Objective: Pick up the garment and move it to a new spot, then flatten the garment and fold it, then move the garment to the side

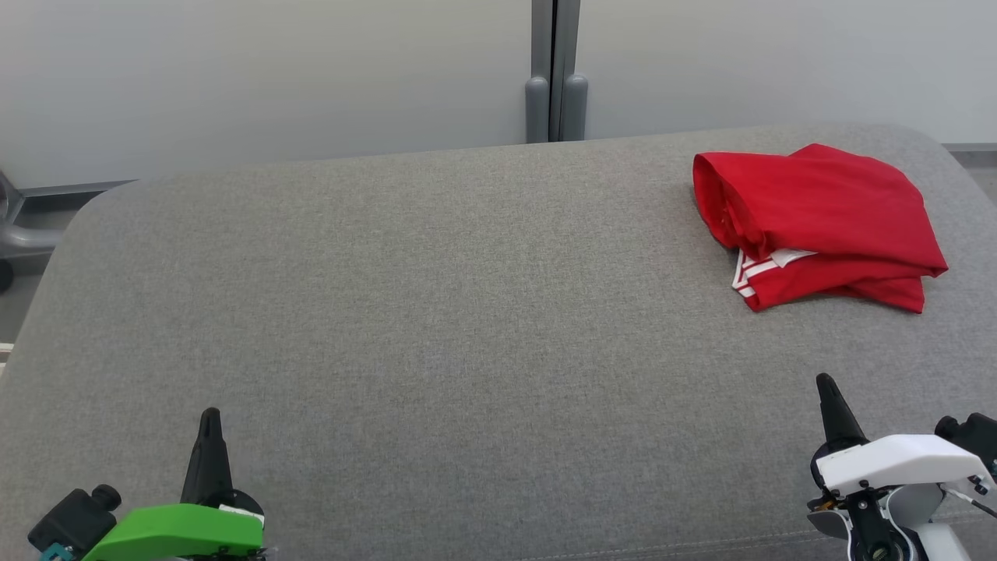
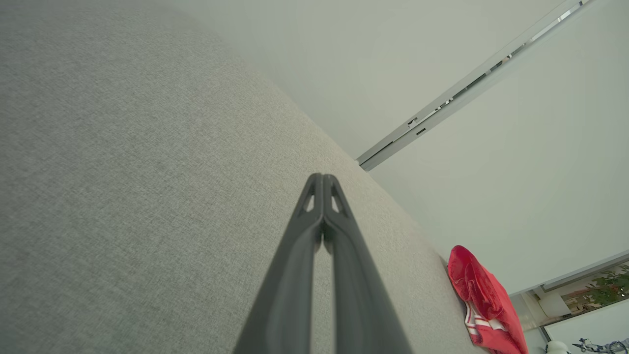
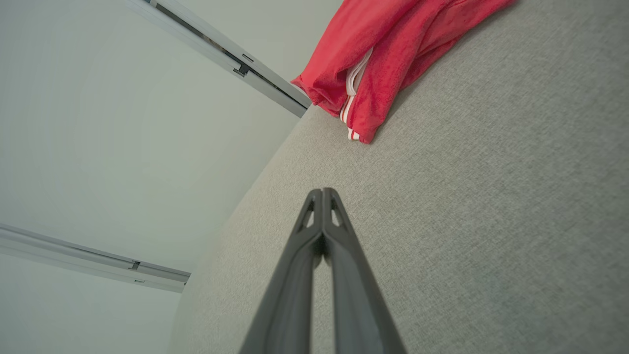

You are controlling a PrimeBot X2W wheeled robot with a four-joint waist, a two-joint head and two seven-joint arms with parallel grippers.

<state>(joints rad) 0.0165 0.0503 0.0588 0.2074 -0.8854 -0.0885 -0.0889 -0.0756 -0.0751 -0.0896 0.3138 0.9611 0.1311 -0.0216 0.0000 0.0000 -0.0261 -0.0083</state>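
A red garment [image 1: 818,222] with white stripes lies folded in a compact pile at the far right of the grey cushioned surface [image 1: 436,312]. The left wrist view has the garment [image 2: 484,300] at its lower right, and the right wrist view has the garment [image 3: 388,59] at the top. My left gripper [image 1: 210,414] rests at the lower left, shut and holding nothing. My right gripper [image 1: 824,380] sits at the lower right, also shut and holding nothing, well short of the garment. Both pairs of fingertips meet in the wrist views, left gripper [image 2: 322,176] and right gripper [image 3: 322,191].
A pale wall with a grey vertical post [image 1: 554,74] runs behind the surface. A grey chair base [image 1: 15,234] stands off the left edge. The wide middle of the cushion lies bare.
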